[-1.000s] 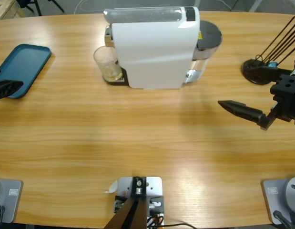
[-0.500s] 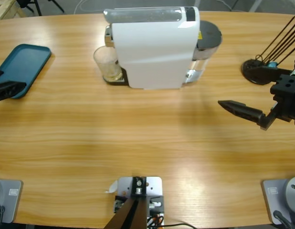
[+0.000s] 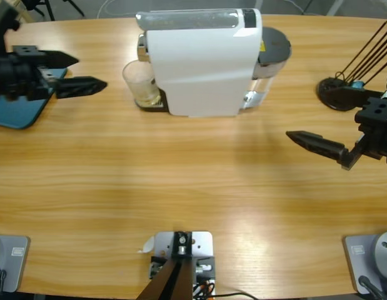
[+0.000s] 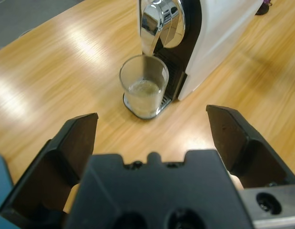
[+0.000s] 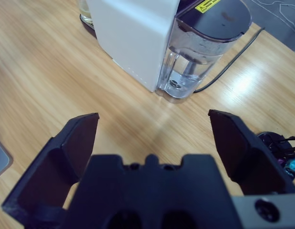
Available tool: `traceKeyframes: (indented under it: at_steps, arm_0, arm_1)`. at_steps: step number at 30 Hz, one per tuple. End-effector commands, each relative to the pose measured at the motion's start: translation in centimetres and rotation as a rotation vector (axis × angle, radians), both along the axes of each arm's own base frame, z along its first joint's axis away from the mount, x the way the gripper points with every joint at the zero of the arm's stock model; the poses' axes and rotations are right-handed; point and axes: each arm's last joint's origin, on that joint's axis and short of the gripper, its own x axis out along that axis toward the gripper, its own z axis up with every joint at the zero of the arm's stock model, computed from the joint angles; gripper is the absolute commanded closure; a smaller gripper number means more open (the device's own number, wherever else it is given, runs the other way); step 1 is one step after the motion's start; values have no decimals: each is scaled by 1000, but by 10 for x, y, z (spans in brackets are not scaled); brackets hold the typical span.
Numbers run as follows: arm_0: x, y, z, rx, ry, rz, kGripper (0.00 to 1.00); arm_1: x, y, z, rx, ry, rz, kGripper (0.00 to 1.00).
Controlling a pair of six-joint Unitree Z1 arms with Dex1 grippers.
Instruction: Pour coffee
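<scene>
coffee (image 4: pixel 144 88): one shallow layer, pale tan, in the bottom of the glass, far left-centre of the table
glass (image 3: pixel 140 82): one, clear, round, straight-sided, upright on the dark drip tray under the spout, touching nothing else visible
spout (image 4: pixel 160 25): one, shiny chrome, rounded, right above the glass rim
coffee machine (image 3: pixel 199 62): one, white smooth plastic, boxy body, silver-grey top bar, just right of the glass
water tank (image 5: pixel 204 52): one, clear plastic, round, dark grey lid with a yellow warning sticker, a little water in it, on the machine's right end
cable (image 5: pixel 228 62): one, black, thin, runs from behind the tank over the table
left pincer (image 3: pixel 80 74): one, two black tapered jaws spread wide, nothing between them, left of the glass and apart from it, pointing at it
tray (image 3: pixel 18 112): one, teal, flat, rounded corners, raised rim, far left, partly under the left arm
right pincer (image 3: pixel 315 144): one, black jaws wide apart in the wrist view, holding nothing, over bare wood right of the machine
stand (image 3: pixel 343 90): one, black round base with thin black rods, far right
table (image 3: pixel 180 187): one, long, light wood grain, glossy
</scene>
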Motion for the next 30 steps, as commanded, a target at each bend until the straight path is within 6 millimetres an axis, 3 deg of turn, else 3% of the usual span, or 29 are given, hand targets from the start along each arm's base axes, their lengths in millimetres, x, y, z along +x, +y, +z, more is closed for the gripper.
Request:
traceKeyframes:
  at_steps: [1, 6, 17, 30]
  arm_0:
    - [23, -22, -35, 44, -19, -70, 0]
    - [43, -36, -59, 55, -6, -77, 0]
    - [57, -47, -83, 59, 14, -89, 0]
    - [75, -63, -91, 33, 24, -124, 9]
  arm_1:
    - [-4, -5, -10, -19, 7, -23, 0]
    - [-4, -6, -10, -19, 2, -30, 0]
    - [-4, -6, -10, -23, 0, -38, 0]
    - [-4, -7, -11, -25, 0, -43, 0]
